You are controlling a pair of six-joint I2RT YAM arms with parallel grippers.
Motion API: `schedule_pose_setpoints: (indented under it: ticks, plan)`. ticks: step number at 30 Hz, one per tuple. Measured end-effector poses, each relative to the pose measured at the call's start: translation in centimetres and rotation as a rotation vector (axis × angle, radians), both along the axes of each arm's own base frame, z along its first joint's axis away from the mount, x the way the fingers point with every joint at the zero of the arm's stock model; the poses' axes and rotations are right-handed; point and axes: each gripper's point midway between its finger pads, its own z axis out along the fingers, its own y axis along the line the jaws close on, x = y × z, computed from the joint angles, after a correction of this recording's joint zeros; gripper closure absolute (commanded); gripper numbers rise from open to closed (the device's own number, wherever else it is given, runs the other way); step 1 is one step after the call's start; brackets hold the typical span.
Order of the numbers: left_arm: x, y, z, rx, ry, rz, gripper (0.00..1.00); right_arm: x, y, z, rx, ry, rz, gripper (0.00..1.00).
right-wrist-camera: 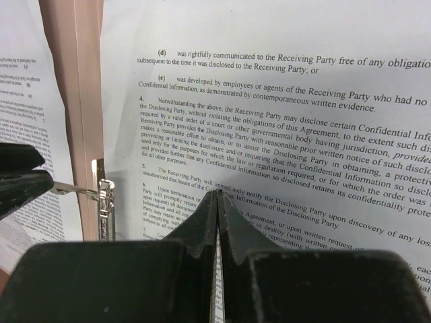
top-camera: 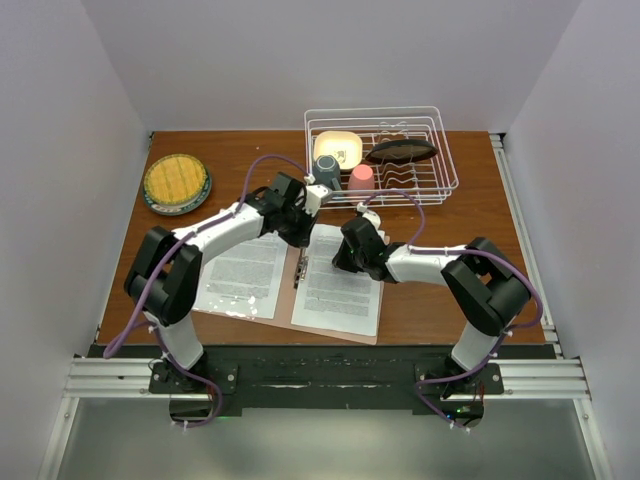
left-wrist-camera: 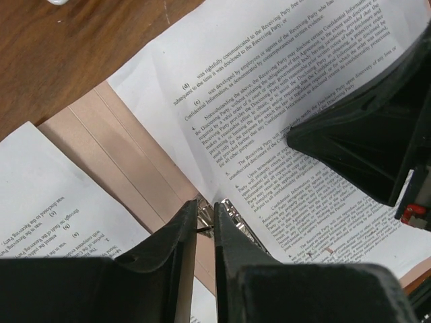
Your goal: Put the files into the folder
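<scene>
Files (top-camera: pixel 340 285), where do they lie?

One sheet lies on each leaf of the open folder (left-wrist-camera: pixel 114 148), flat on the table (top-camera: pixel 450 290).

What about the left gripper (left-wrist-camera: pixel 205 225)?

It is over the spine. Its fingers are narrowed to a slit and pinch the thin lever of the clip (right-wrist-camera: pixel 106 202).

And the right gripper (right-wrist-camera: pixel 217 198)?

Its fingers are pressed fully together with nothing between them. The tips are down at the right-hand sheet's print, well to the right of the clip.
</scene>
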Motion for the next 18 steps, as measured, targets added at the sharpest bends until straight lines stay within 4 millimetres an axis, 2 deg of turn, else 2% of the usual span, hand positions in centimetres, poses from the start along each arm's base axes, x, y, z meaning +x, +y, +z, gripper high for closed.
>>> schedule_pose_setpoints:
  ticks: [4, 18]
  plan:
    - [-0.4, -0.2, 0.2, -0.011, 0.008, -0.025, 0.77, 0.0, 0.0, 0.0, 0.001, 0.002, -0.004, 1.0]
    - [-3.3, -0.1, 0.7, -0.033, 0.09, -0.115, 0.74, 0.0, 0.0, -0.1, -0.006, 0.012, -0.025, 1.0]
